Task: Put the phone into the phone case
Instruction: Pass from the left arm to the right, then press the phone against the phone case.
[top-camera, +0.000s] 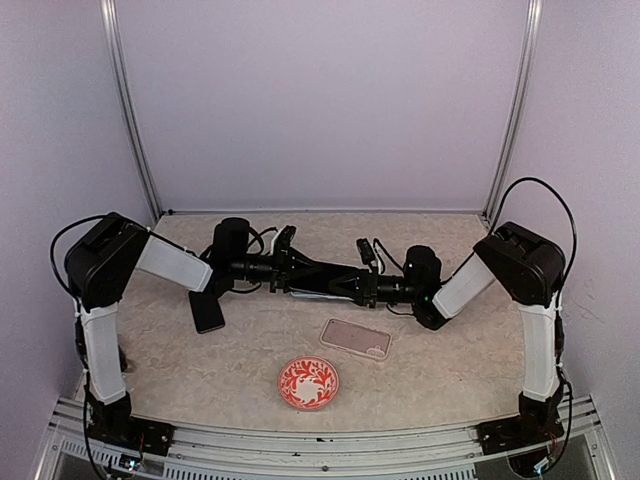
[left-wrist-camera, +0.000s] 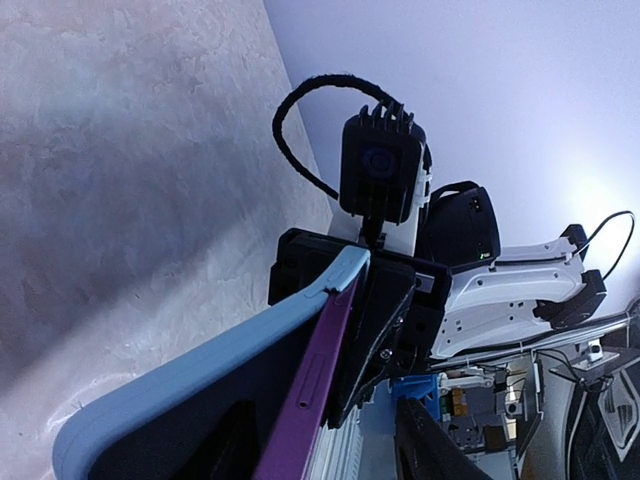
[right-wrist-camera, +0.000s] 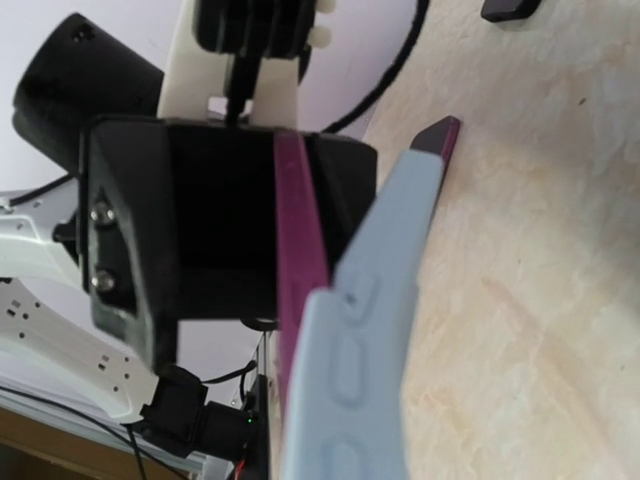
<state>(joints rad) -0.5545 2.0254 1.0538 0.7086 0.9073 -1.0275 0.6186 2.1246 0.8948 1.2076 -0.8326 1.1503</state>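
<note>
A purple phone (left-wrist-camera: 312, 385) lies against a light blue phone case (left-wrist-camera: 190, 375), held edge-up in the air between both arms (top-camera: 318, 282). My right gripper (top-camera: 362, 284) is shut on the far end of the pair, one black finger (left-wrist-camera: 385, 320) flat against the phone and the other behind the case. My left gripper (top-camera: 288, 266) stands open around the other end, with a gap between its dark finger (left-wrist-camera: 432, 442) and the phone. In the right wrist view the phone (right-wrist-camera: 298, 230) and the case (right-wrist-camera: 375, 300) run side by side toward the left gripper's black body (right-wrist-camera: 190, 230).
On the table under the arms, a black phone (top-camera: 207, 312) lies at the left. A pale phone-shaped slab (top-camera: 355, 338) lies in the middle. A red patterned plate (top-camera: 308, 382) sits nearer the front edge. Cables loop around both wrists.
</note>
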